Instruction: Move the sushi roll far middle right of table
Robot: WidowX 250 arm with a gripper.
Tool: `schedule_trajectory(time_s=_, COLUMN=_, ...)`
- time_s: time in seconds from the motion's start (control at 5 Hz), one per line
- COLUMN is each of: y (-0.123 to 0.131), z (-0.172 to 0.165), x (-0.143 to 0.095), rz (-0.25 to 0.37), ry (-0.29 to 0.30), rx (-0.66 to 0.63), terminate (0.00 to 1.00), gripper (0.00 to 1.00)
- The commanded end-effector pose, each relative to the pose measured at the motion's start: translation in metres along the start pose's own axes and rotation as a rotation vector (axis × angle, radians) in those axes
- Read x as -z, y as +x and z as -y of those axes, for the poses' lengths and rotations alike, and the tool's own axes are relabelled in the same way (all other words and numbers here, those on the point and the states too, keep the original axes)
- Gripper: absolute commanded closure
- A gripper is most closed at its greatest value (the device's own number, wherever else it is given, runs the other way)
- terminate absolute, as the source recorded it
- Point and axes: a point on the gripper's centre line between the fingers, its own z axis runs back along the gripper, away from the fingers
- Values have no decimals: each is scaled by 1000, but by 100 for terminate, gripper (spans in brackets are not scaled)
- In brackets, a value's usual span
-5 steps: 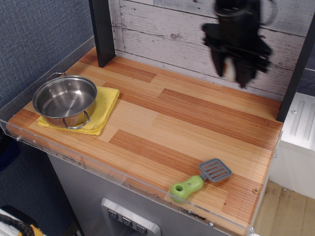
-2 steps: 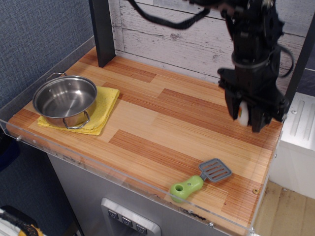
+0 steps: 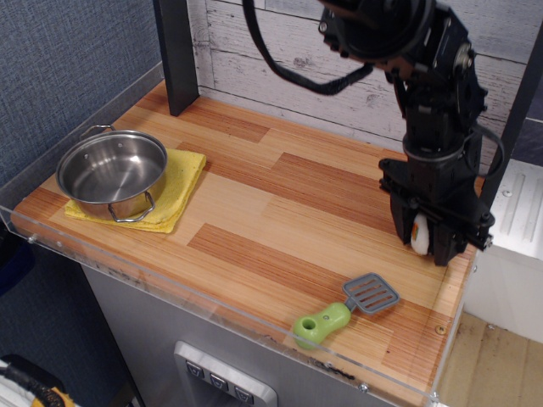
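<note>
The sushi roll (image 3: 419, 234) sits clamped between the black fingers (image 3: 402, 222) of the gripper (image 3: 422, 243), its white face showing in the gap, low over the right side of the table (image 3: 280, 212). Below and left of the fingers lies a green-handled grey spatula (image 3: 346, 309). Far to their left, a steel pot (image 3: 113, 172) rests on a yellow cloth (image 3: 180, 186).

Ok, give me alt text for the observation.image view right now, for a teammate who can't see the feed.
A black robot gripper holds the sushi roll low over the right side of the wooden table. A steel pot sits on a yellow cloth at the left, and a green-handled toy spatula lies near the front edge.
</note>
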Motion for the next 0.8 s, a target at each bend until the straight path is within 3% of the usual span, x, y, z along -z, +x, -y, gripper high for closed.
schedule_trajectory(time_s=0.0, y=-2, z=2, x=0, rz=3, ry=-18, rx=19, terminate=0, gripper=100)
schedule_trajectory(time_s=0.2, y=-5, z=-3, x=-7, rz=-5, ry=27, rx=-40, terminate=0, gripper=0)
schedule_trajectory(time_s=0.6, y=-7, z=-6, x=-16, rz=-7, ry=19, rx=-52, terminate=0, gripper=0)
